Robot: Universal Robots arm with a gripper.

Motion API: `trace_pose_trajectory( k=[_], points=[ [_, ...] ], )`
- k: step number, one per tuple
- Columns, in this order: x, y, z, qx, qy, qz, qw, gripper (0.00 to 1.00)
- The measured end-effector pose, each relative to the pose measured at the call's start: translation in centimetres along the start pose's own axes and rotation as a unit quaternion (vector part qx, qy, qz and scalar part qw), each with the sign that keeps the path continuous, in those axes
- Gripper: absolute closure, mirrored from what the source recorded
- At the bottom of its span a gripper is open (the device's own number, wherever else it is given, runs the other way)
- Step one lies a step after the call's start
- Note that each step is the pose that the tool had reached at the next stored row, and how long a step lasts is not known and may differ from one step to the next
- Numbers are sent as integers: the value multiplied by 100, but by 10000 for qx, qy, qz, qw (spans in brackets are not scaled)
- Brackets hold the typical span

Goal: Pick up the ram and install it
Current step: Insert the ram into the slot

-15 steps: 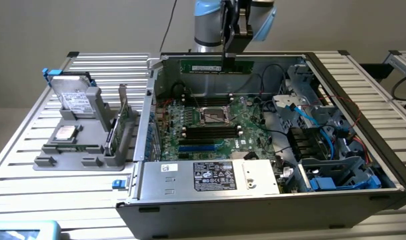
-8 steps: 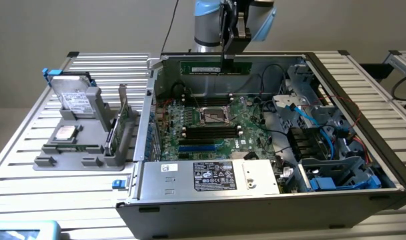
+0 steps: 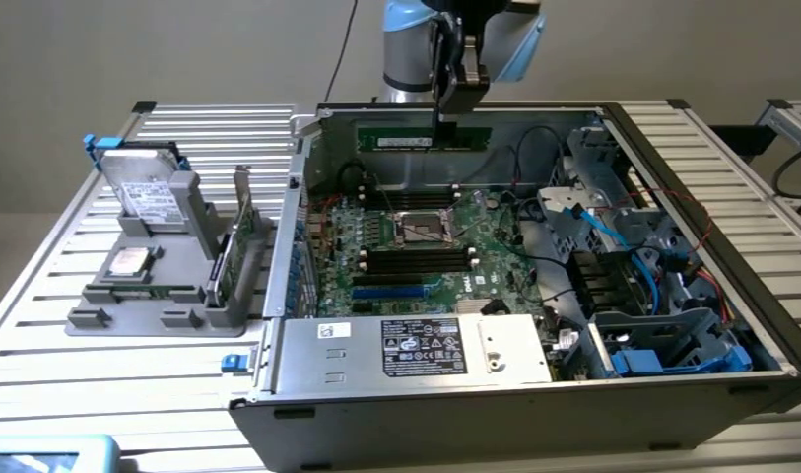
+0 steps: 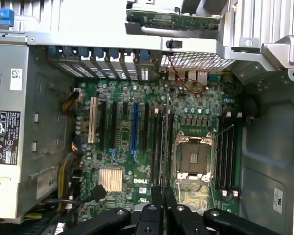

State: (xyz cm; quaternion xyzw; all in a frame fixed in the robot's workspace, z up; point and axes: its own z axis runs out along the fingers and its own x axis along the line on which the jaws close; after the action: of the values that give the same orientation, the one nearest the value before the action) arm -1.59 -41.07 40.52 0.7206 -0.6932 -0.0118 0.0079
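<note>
The gripper (image 3: 446, 125) hangs in the upper middle of the exterior view, its fingers clenched on the top edge of the ram (image 3: 423, 139). The ram is a thin, dark-green stick with a white label. It is held level and on edge above the far end of the open case (image 3: 505, 404), clear of everything below. Gripping it from above likely leaves the contact edge free and facing down.

In the wrist view the dark fingers (image 4: 156, 200) line up lengthwise with the long black slots (image 4: 161, 142) beside the square metal socket (image 4: 193, 159) on the green motherboard (image 4: 112, 98). That suggests an aligning pose.

The case is bare sheet steel and sits on a ribbed aluminium counter (image 3: 58, 325).
</note>
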Motion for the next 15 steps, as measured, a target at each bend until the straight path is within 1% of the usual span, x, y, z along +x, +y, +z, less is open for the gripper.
trace_pose_trajectory(
  k=[2,4,9,10,13,15],
  points=[
    [-47,-2,13,0,0,-7,10000,86],
    [-70,-3,19,0,1,-8,10000,86],
    [-78,-4,23,-1,1,-9,10000,86],
    [-86,-5,26,1,5,-8,10000,86],
    [-148,-13,40,-2,52,-7,10000,86],
    [-180,-15,51,0,103,-6,9999,86]
  ],
)
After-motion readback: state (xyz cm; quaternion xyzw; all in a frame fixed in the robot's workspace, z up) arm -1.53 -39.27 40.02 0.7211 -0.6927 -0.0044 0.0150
